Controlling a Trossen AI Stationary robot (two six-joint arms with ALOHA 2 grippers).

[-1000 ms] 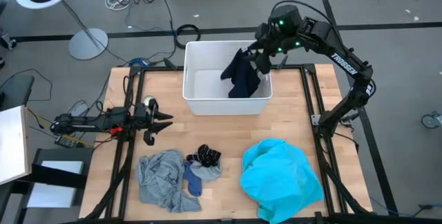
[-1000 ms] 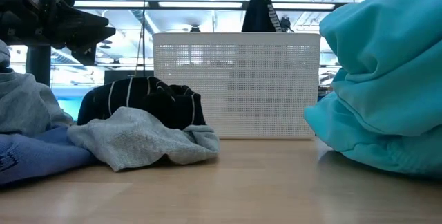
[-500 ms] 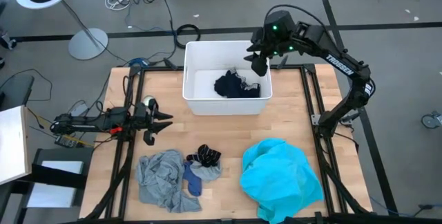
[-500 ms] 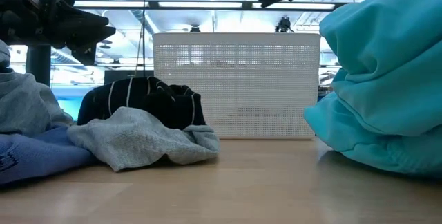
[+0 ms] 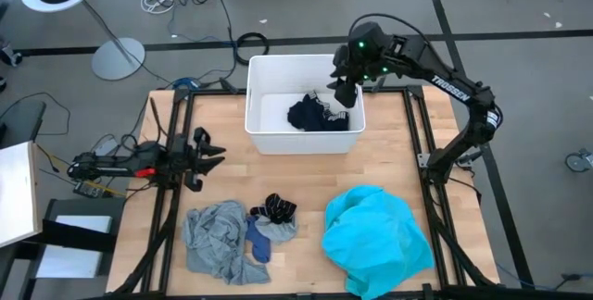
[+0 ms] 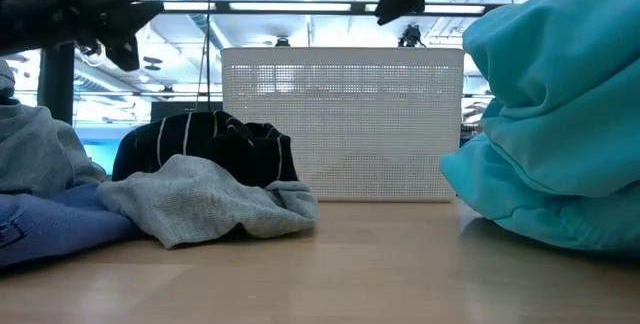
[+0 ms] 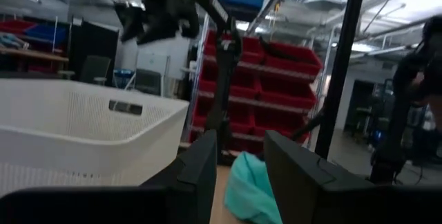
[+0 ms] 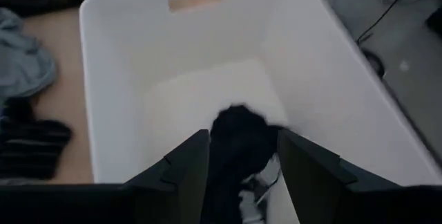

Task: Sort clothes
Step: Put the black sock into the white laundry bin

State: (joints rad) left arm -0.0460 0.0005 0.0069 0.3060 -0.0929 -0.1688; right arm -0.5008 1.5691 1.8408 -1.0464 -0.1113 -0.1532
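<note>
Along the near edge of my table I see three piles: on the left a crumpled grey shirt, with a small blue sock and a grey sock just right of it and touching it, and a black garment with thin white stripes bunched on their far side; well to the right sits the large turquoise garment, heaped at the near right corner. From table height the striped piece rises behind the grey sock, and the turquoise heap fills the right side. My left gripper hangs low over the left part of the table, pointing right, fingers spread apart and holding nothing; its wrist camera looks between both fingers toward the turquoise garment. At the far middle of the table stands the white plastic bin, and the navy-black garment lies crumpled on its floor, toward its right half. My right gripper hovers over the bin's far right corner, fingers parted and empty; its wrist view shows the dark garment lying loose below the fingers, inside the bin.
</note>
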